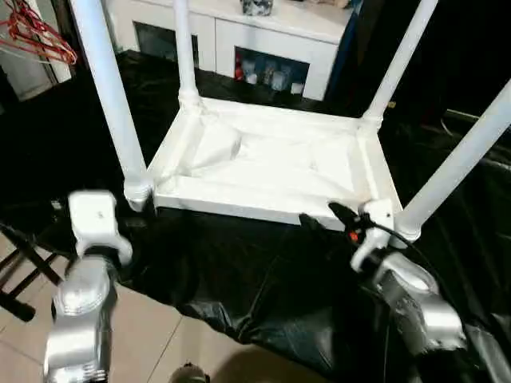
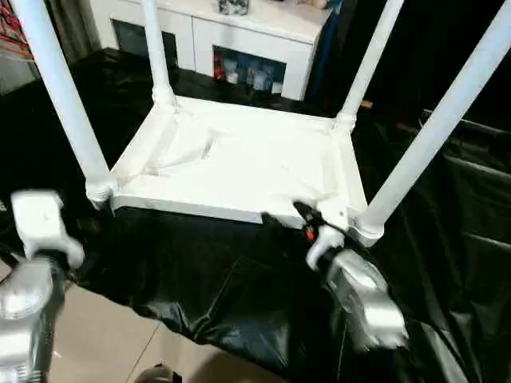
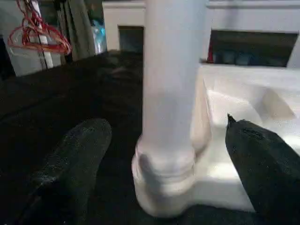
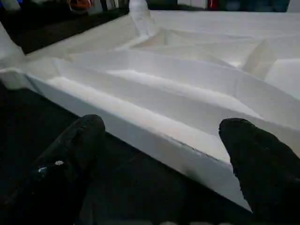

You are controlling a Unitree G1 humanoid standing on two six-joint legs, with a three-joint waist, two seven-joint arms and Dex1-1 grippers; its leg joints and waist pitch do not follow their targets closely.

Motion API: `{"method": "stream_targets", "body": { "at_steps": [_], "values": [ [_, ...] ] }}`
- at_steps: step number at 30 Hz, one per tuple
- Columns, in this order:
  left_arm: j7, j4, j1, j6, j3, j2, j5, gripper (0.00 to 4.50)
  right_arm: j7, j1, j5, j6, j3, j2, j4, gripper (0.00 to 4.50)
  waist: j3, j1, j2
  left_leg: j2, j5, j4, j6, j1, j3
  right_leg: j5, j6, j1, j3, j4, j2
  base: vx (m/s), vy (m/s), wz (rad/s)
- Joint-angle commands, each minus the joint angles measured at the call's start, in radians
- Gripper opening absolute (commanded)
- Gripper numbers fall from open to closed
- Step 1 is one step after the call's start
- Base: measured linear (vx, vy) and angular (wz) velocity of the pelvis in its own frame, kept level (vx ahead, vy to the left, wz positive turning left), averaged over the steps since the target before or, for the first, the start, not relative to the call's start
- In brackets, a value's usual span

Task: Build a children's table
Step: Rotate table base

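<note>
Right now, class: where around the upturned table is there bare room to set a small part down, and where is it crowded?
Free: the black sheet between the table's near rim and the sheet's front edge, and the tiled floor beyond that edge. Crowded: the near corners, with the left end effector around the near-left leg and the right end effector at the rim beside the near-right leg.

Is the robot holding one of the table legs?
No, the left gripper's fingers stand apart on either side of the leg, not touching it.
</note>
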Motion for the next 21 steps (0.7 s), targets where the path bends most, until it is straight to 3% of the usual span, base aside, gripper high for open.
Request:
{"method": "stream_targets", "body": {
  "at_steps": [1, 5, 6, 9, 12, 16, 21],
  "values": [
    [-0.001, 0.032, -0.017, 0.0, 0.015, 0.008, -0.013, 4.5, -0.013, 0.013, -0.009, 0.045, 0.003, -0.018, -0.034, 4.38, -0.057, 0.001, 0.011, 0.021, -0.331, -0.075, -0.003, 0.011, -0.015, -0.324, -0.059, 0.034, 0.048, -0.102, -0.073, 0.0, 0.0, 0.0],
    [-0.071, 0.166, -0.119, 0.009, 0.032, 0.063, -0.061, 4.5, -0.029, 0.034, -0.032, 0.144, 0.013, -0.051, -0.053, 4.38, -0.063, 0.001, 0.009, 0.02, -0.288, -0.07, -0.003, 0.011, -0.013, -0.241, -0.081, 0.037, 0.049, -0.091, -0.074, 0.0, 0.0, 0.0],
    [-0.118, 0.208, -0.147, 0.004, 0.025, 0.078, -0.075, 4.5, -0.046, 0.03, -0.045, 0.151, 0.013, -0.051, -0.037, 4.38, -0.061, 0.002, 0.01, 0.015, -0.282, -0.07, 0.0, 0.014, -0.01, -0.246, -0.083, 0.033, 0.048, -0.095, -0.072, 0.0, 0.0, 0.0],
    [-0.22, 0.331, -0.215, -0.03, 0.003, 0.122, -0.094, 4.5, -0.097, 0.005, -0.06, 0.174, 0.005, -0.039, 0.01, 4.38, -0.061, 0.001, 0.014, 0.02, -0.307, -0.075, -0.019, 0.016, -0.014, -0.253, -0.095, 0.034, 0.048, -0.092, -0.077, 0.0, 0.0, 0.0],
    [-0.292, 0.404, -0.259, -0.054, 0.0, 0.139, -0.114, 4.5, -0.121, -0.016, -0.07, 0.174, 0.003, -0.029, 0.039, 4.38, -0.058, 0.0, 0.012, 0.021, -0.362, -0.078, -0.037, 0.022, -0.015, -0.32, -0.095, 0.031, 0.049, -0.099, -0.085, 0.0, 0.0, 0.0],
    [-0.469, 0.497, -0.317, -0.092, -0.022, 0.161, -0.158, 4.5, -0.161, -0.055, -0.098, 0.154, -0.001, -0.015, 0.11, 4.38, -0.058, 0.002, 0.011, 0.021, -0.383, -0.081, -0.049, 0.025, -0.017, -0.359, -0.093, 0.028, 0.049, -0.103, -0.089, 0.0, 0.0, 0.0],
    [-0.749, 0.51, -0.332, -0.065, -0.067, 0.191, -0.248, 4.5, -0.19, -0.112, -0.107, 0.133, -0.022, -0.005, 0.201, 4.38, -0.061, 0.007, 0.014, 0.026, -0.398, -0.082, -0.066, 0.031, -0.015, -0.31, -0.125, 0.025, 0.052, -0.094, -0.091, 0.0, 0.0, 0.0]
  ]
}}
